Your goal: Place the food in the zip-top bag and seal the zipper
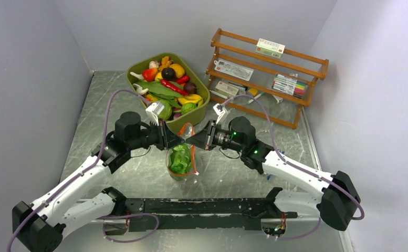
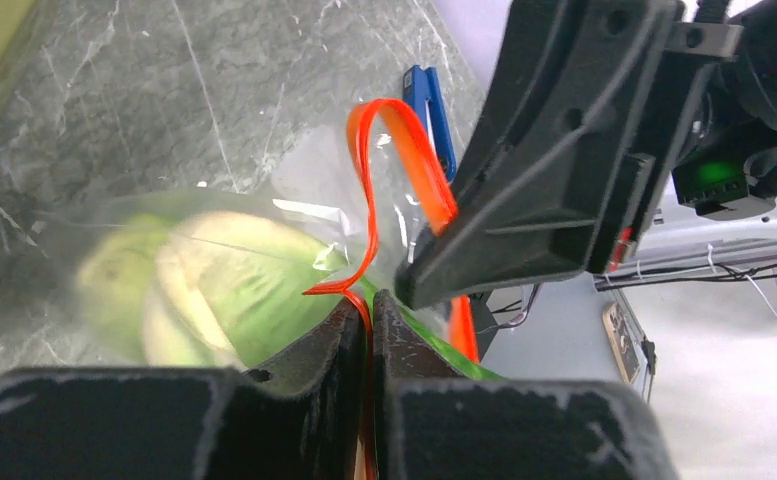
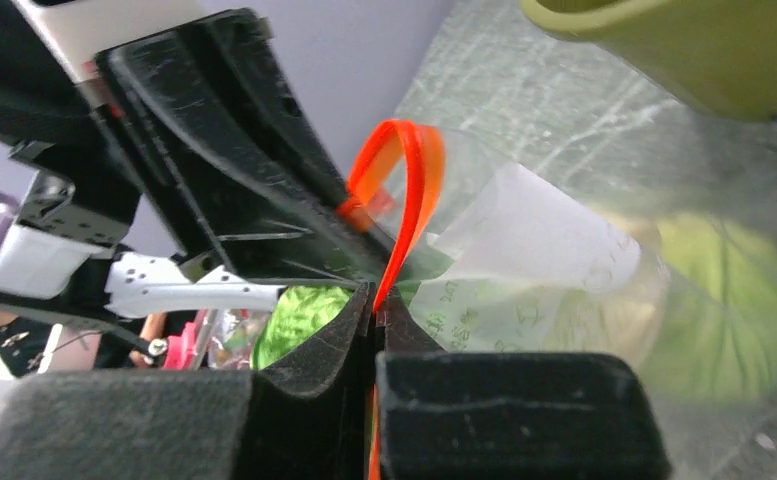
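Left pincer (image 2: 369,300) — zipper (image 2: 426,165) between jaws

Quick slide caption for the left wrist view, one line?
Left gripper shut on the orange-red zipper of the zip-top bag, right gripper pinching it alongside, green food inside.

Green food (image 2: 214,290) inside the zip-top bag (image 2: 299,175), only a close-up blur.

the left end effector (image 2: 369,305) has its two fingers pressed together on the orange-red zipper (image 2: 404,150), which loops upward above them. the right end effector (image 2: 416,285) comes in from the right, with its tip at the same strip. inside the clear zip-top bag (image 2: 294,190) a blurred green food (image 2: 214,290) is visible. behind the bag are the grey marbled desk (image 2: 214,80) and a blue-handled tool (image 2: 426,100).
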Robot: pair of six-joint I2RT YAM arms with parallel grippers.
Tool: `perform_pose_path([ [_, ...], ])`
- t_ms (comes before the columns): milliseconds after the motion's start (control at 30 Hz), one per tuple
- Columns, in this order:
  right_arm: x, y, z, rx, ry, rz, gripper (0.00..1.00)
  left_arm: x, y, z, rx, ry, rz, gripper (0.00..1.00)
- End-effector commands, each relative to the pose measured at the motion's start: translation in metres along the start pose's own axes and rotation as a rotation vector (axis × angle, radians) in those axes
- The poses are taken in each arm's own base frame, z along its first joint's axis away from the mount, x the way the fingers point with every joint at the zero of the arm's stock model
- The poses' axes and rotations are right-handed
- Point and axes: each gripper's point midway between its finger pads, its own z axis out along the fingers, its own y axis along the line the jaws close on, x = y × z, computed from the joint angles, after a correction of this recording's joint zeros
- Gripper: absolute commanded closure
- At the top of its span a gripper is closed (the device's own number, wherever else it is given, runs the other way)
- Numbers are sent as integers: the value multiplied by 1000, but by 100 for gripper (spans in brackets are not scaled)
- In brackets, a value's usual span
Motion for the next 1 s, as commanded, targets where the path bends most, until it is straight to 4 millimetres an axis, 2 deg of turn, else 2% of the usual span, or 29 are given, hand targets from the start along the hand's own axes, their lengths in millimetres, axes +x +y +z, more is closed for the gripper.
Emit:
perform_pose_path([
  [0,-32,44,-5,-137,-73,-22,100,-25,-20,-4,-7,-14,32,93],
  [33,-36,18,0,23,-80,-39,100,-28,-20,-5,-22,-26,29,93],
  [67,-25,-7,0,190,-34,-65,100,-33,-18,-7,-54,-41,27,93],
  [133,-42,10,-5,212,-65,-155,100,-44,-6,-15,-169,-67,32,93],
  [200,-46,53,-14,-5,-90,-170,100,-49,10,-22,-280,-77,54,93],
  [233,-49,71,-20,-123,-101,-157,100,-53,11,-25,-299,-83,71,93],
  [267,-49,87,-26,-235,-93,-127,100,-57,6,-26,-286,-91,86,93],
  [333,-41,109,-32,-401,-39,-87,100,-68,-21,-26,-172,-111,111,93],
  [367,-38,114,-33,-447,-25,-62,100,-71,-37,-25,-96,-117,111,93],
  [400,-35,110,-31,-457,-21,-48,100,-75,-56,-26,-10,-125,105,93],
  [433,-32,98,-25,-414,-17,-36,100,-76,-71,-27,64,-126,97,93],
  [500,-32,53,-10,-198,-30,-48,100,-72,-86,-30,145,-115,67,93],
  [567,-38,-2,-6,77,-81,-69,100,-65,-73,-32,89,-106,52,93],
  [600,-37,-22,-6,170,-83,-76,100,-61,-60,-31,30,-109,46,93],
  [633,-36,-29,-6,205,-71,-81,100,-57,-53,-30,3,-99,41,93],
  [667,-35,-22,-5,177,-47,-79,100,-54,-53,-30,12,-89,38,93],
  [700,-36,1,-3,83,-24,-75,100,-54,-59,-31,36,-83,31,93],
  [767,-47,66,-8,-191,-27,-62,100,-61,-77,-34,106,-82,23,93],
  [833,-54,114,-24,-396,-28,-46,100,-69,-90,-39,138,-90,27,93],
  [867,-57,126,-30,-436,-32,-54,100,-70,-88,-40,112,-91,28,93],
  [900,-60,127,-32,-423,-39,-63,100,-70,-79,-41,58,-93,35,93],
  [933,-61,114,-28,-347,-53,-75,100,-69,-66,-41,-8,-95,36,93],
  [967,-62,92,-21,-241,-69,-88,100,-65,-54,-39,-55,-90,35,93],
])
